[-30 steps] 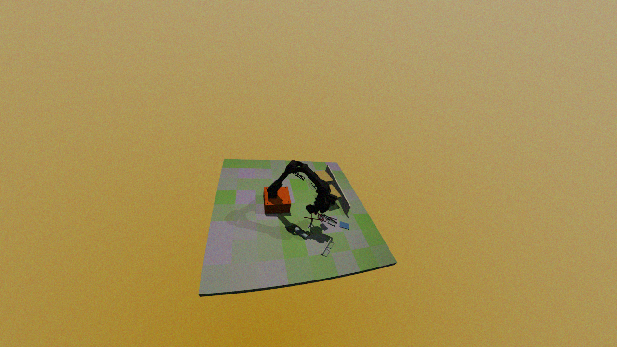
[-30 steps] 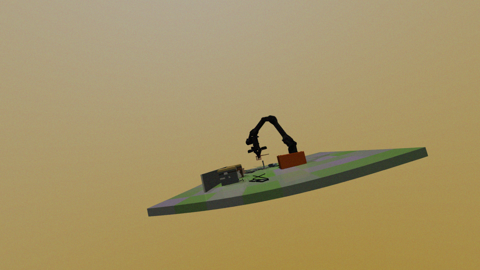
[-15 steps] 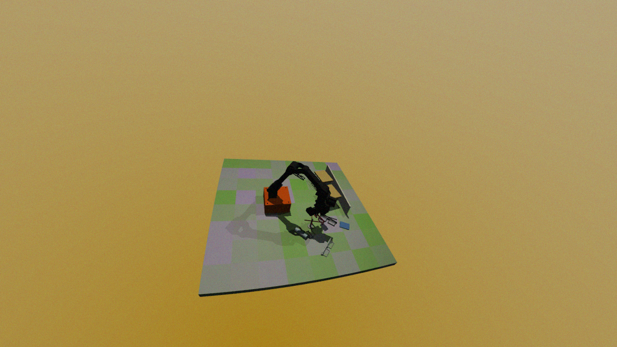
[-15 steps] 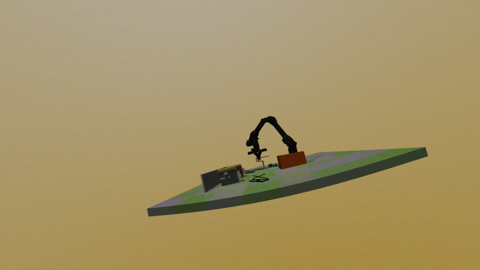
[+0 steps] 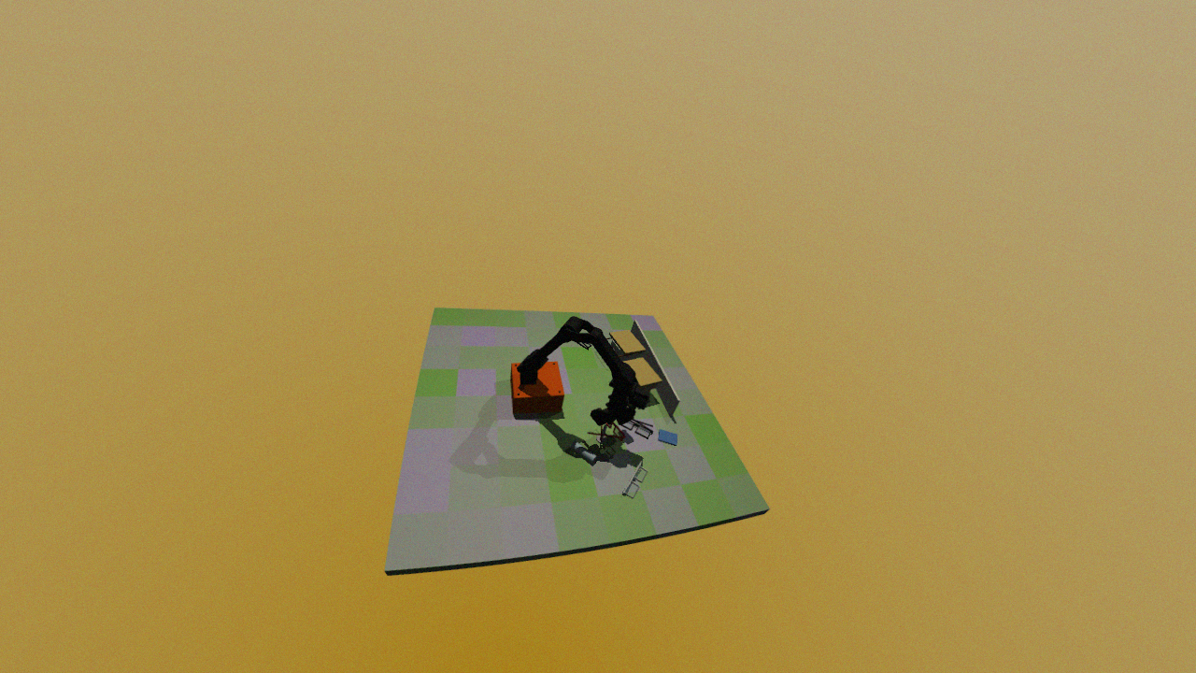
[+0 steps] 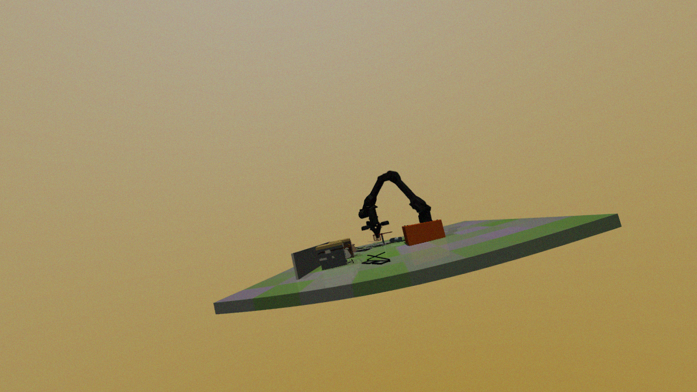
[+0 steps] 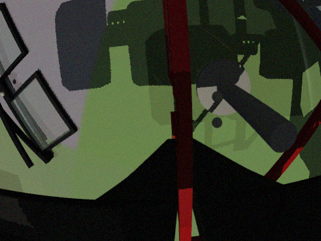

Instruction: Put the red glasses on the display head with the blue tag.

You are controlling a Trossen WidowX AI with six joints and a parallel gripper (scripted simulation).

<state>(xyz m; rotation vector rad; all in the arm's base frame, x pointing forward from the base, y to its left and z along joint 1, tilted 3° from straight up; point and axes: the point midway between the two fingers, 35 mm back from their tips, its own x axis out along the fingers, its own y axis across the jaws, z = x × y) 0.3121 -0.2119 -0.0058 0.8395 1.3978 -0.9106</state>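
My gripper (image 5: pixel 617 422) (image 6: pixel 377 236) (image 7: pixel 180 147) is shut on the red glasses (image 6: pixel 387 232) (image 7: pixel 182 100). They hang above the mat, away from the heads. In the wrist view one red bar runs up the middle and another part of the glasses crosses the right side. Two tan-topped blocks by an upright panel, a far one (image 5: pixel 627 341) and a nearer one (image 5: pixel 644 372), seem to be the display heads. In the exterior view a dark block (image 6: pixel 332 258) shows in front of a brown one. Faces and the blue tag cannot be made out.
A post on a round pale base (image 7: pixel 208 92) stands below the gripper. Black glasses (image 7: pixel 57 114) lie near it. Grey glasses (image 5: pixel 635 481), a pale cylinder (image 5: pixel 585 453) and a blue block (image 5: pixel 667 436) lie around. Other black glasses (image 6: pixel 376 259) lie nearer the heads. A panel (image 6: pixel 303 263) stands beside the heads.
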